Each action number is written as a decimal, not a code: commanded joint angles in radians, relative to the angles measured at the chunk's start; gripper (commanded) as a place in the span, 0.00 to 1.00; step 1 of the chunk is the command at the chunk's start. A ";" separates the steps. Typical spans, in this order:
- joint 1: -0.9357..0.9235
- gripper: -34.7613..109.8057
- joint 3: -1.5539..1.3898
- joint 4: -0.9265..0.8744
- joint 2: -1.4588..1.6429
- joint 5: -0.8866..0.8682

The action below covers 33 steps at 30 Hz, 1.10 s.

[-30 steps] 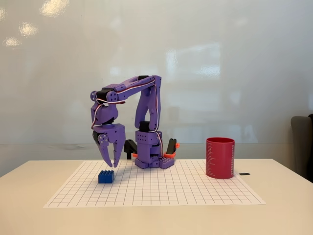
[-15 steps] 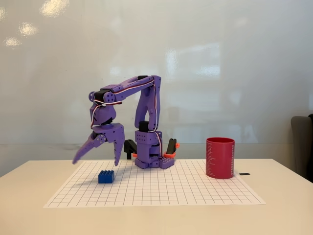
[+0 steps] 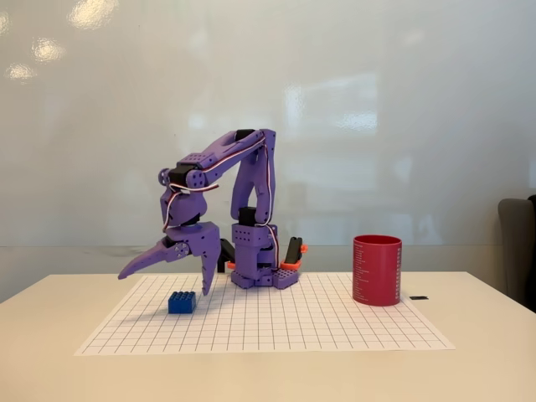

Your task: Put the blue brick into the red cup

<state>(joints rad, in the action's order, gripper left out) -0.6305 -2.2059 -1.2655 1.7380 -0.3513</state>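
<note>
My pincer (image 3: 165,282), matte purple printed plastic with two long tapered claw-like fingers, hangs spread wide in the fixed view: one finger (image 3: 138,265) sticks out leftward nearly level, the other finger (image 3: 206,276) points down toward the sheet, tip just right of the brick and a little above the paper. Nothing between them, so released, gripping nothing. Under that gap sits the small bright-blue plastic building brick (image 3: 182,302), blocky, studs on top, glossy, resting flat on the white paper grid sheet (image 3: 276,327) printed with thin dark lines, near the sheet's left side; my fingers are close to it but apart from it, no contact. The sheet lies flat on a smooth pale off-white table (image 3: 486,360). Moving right, my purple arm (image 3: 251,180) folds up and over in a bend, thin white and red cables running along the links, black motor blocks at the joints, down to a chunky studded-looking purple base (image 3: 264,272) standing at the back edge of the sheet with orange and black bits beside it. Well apart to the right stands the tall dark-red straight-sided cylindrical cup (image 3: 377,270), upright, no handle, smooth, columns of tiny pale print down its left side, on the sheet's right part. Just right of it a small flat black piece (image 3: 419,297) lies on the table. Behind everything, a glossy white wall (image 3: 377,100) with blurred light reflections.
</note>
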 commanded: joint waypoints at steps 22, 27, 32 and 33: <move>-0.009 0.75 0.000 0.026 -0.087 -0.391; -0.011 0.74 0.015 0.000 -0.112 -0.419; 0.043 0.67 0.029 -0.020 -0.137 -0.393; 0.052 0.64 0.031 -0.018 -0.140 -0.382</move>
<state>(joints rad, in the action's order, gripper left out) -0.5998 -2.1951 -1.2655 1.5953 -0.7409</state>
